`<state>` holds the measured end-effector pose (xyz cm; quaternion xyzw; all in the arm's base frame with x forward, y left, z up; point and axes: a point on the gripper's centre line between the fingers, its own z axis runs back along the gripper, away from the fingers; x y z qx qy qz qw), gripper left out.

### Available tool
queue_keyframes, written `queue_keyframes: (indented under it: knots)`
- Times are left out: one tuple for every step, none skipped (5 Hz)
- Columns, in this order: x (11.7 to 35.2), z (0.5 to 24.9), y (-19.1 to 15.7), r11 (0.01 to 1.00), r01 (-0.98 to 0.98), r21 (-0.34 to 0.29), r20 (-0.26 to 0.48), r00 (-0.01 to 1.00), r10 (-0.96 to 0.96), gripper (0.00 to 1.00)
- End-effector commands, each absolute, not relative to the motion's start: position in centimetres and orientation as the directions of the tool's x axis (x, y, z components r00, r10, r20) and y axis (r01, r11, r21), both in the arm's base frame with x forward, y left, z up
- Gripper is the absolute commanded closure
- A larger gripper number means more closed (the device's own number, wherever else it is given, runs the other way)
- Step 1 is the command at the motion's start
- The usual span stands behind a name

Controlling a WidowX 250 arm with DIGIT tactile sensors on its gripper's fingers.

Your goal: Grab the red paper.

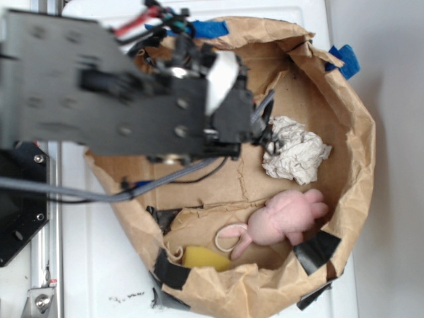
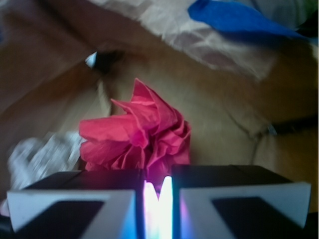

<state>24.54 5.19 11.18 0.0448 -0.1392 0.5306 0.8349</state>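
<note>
The red paper (image 2: 137, 137), a ruffled bright red wad, fills the middle of the wrist view just beyond my gripper (image 2: 158, 177). The two jaws stand almost together, with only a thin slit between them, and nothing is pinched in that slit. In the exterior view the arm covers the red paper; my gripper (image 1: 267, 136) sits inside the brown paper bag (image 1: 361, 126), just left of the white wad.
A white-grey crumpled paper ball (image 1: 295, 152) lies right of the gripper, also seen blurred as the white ball (image 2: 35, 154). A pink plush bunny (image 1: 286, 218) and a yellow piece (image 1: 205, 257) lie at the bag's near side. Blue tape (image 2: 234, 17) marks the rim.
</note>
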Motion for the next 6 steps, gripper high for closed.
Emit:
queue_keyframes:
  knots:
    - [23.4, 14.1, 5.6, 0.485, -0.864, -0.135, 0.293, 0.433, 0.853, 1.00]
    - [23.5, 14.2, 5.4, 0.575, -0.809, -0.123, 0.223, 0.542, 0.810, 1.00]
    - [23.6, 15.0, 3.7, 0.754, -0.652, -0.075, 0.144, 0.741, 0.655, 1.00]
    - [23.6, 16.7, 2.5, 0.838, -0.542, -0.063, 0.107, 0.831, 0.546, 1.00]
    - [24.2, 17.6, 2.6, 0.817, -0.572, -0.068, 0.129, 0.807, 0.576, 1.00]
    - [24.3, 17.7, 2.6, 0.808, -0.587, -0.047, 0.156, 0.795, 0.587, 1.00]
